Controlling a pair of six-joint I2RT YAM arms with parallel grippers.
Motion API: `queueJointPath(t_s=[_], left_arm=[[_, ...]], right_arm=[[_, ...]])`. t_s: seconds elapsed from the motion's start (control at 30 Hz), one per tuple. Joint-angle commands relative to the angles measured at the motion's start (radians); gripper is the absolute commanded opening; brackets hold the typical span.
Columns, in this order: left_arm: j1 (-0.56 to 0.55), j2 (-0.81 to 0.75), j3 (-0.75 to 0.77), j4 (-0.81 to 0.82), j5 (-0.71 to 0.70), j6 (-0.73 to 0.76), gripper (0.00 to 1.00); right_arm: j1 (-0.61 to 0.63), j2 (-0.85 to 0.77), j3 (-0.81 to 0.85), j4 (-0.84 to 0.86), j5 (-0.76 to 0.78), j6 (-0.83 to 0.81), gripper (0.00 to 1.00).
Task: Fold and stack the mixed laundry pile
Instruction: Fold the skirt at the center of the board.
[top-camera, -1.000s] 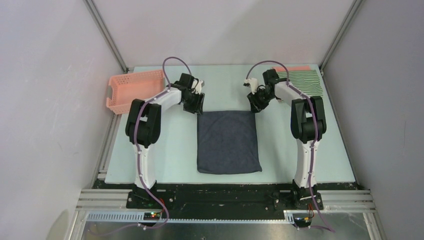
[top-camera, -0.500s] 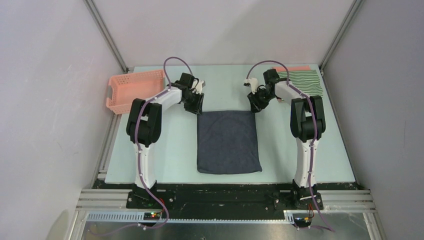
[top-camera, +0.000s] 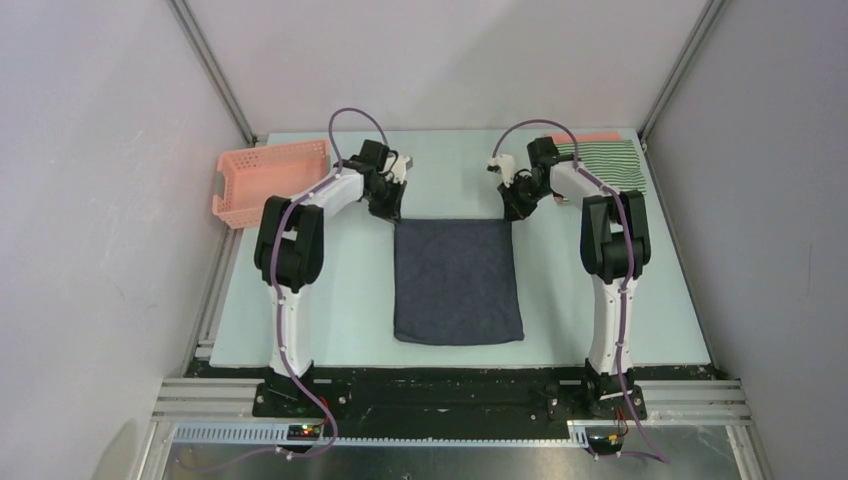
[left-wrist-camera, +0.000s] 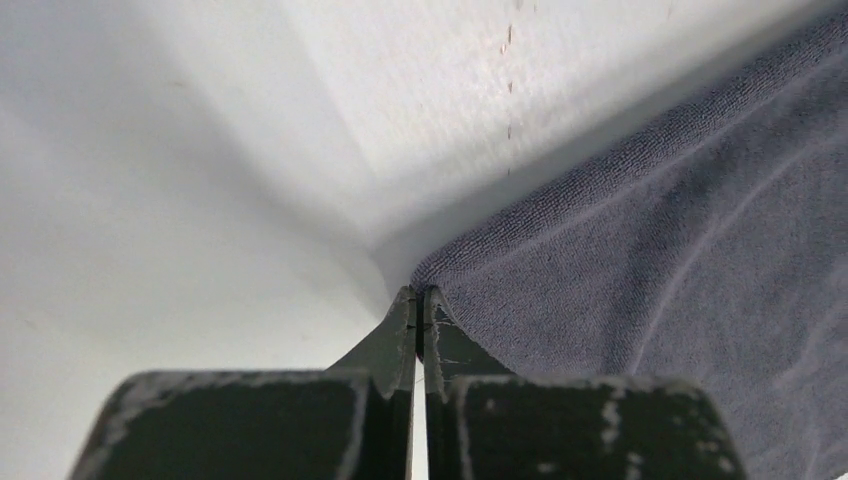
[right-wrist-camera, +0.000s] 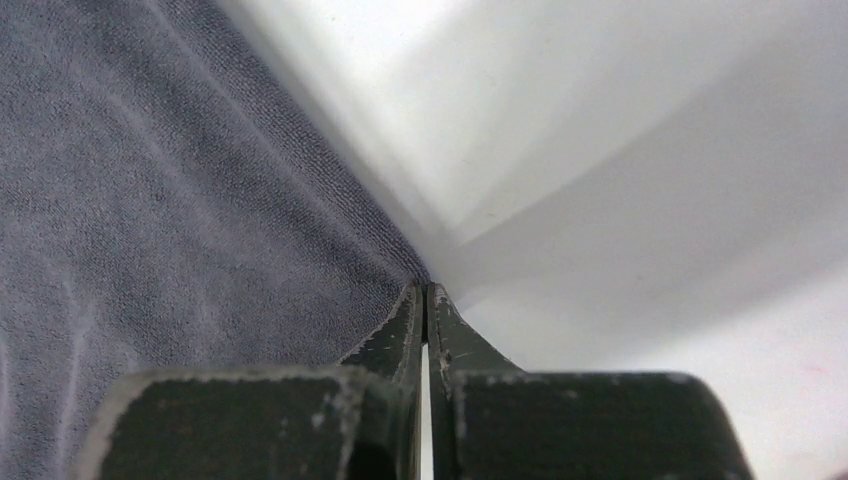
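Nearest the arm bases, the dark navy-grey garment (top-camera: 457, 282) lies flat on the table (top-camera: 330, 290) as a neat, roughly square fold, its near edge well short of both grippers and its body spread between them. At its far left corner, the left gripper (top-camera: 392, 212) is down at the cloth with its jaws pressed together. In the left wrist view the two dark fingers meet in a thin seam and the left gripper (left-wrist-camera: 418, 292) pinches the very tip of the garment (left-wrist-camera: 680, 250), which fans out to the right of the fingertips while bare pale table (left-wrist-camera: 200, 150) lies to their left and beyond. At the far right corner, the right gripper (top-camera: 507, 212) mirrors this. In its own wrist view the right gripper (right-wrist-camera: 425, 285) is likewise closed tight on the corner of the garment (right-wrist-camera: 150, 200), the cloth spreading to the left of the tips and the table (right-wrist-camera: 600, 150) to the right. Beyond and left of the left gripper sits a pink lattice basket (top-camera: 265, 180), well apart from it. Beyond and right of the right gripper lies the green-and-white striped garment (top-camera: 608, 160), and the salmon-pink shirt (top-camera: 598, 137) shows as a strip at its far edge.
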Motion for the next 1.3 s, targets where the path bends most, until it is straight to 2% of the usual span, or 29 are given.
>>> queueJointPath(t_s=[0.0,0.2,0.43,0.63,0.9,1.13,1.27], left_arm=[[0.033,-0.060,0.081,0.000,0.032,0.070,0.00],[0.079,-0.163,0.154,-0.003,0.096,0.146,0.00],[0.121,-0.272,0.238,-0.003,0.194,0.169,0.00],[0.122,-0.373,0.239,-0.003,0.225,0.183,0.00],[0.122,-0.539,0.207,-0.002,0.278,0.194,0.00],[0.122,-0.699,0.078,-0.003,0.401,0.205,0.00],[0.121,-0.731,0.038,-0.002,0.378,0.212,0.00]], right_arm=[[-0.017,-0.145,-0.003,0.127,0.059,0.002,0.00],[-0.029,-0.299,-0.026,0.270,0.140,0.054,0.00],[-0.033,-0.465,-0.052,0.370,0.242,0.074,0.00],[-0.035,-0.641,-0.197,0.535,0.272,0.083,0.00],[-0.026,-0.811,-0.251,0.507,0.265,0.089,0.00],[-0.010,-0.994,-0.339,0.428,0.224,0.075,0.00],[-0.004,-1.059,-0.389,0.473,0.202,0.071,0.00]])
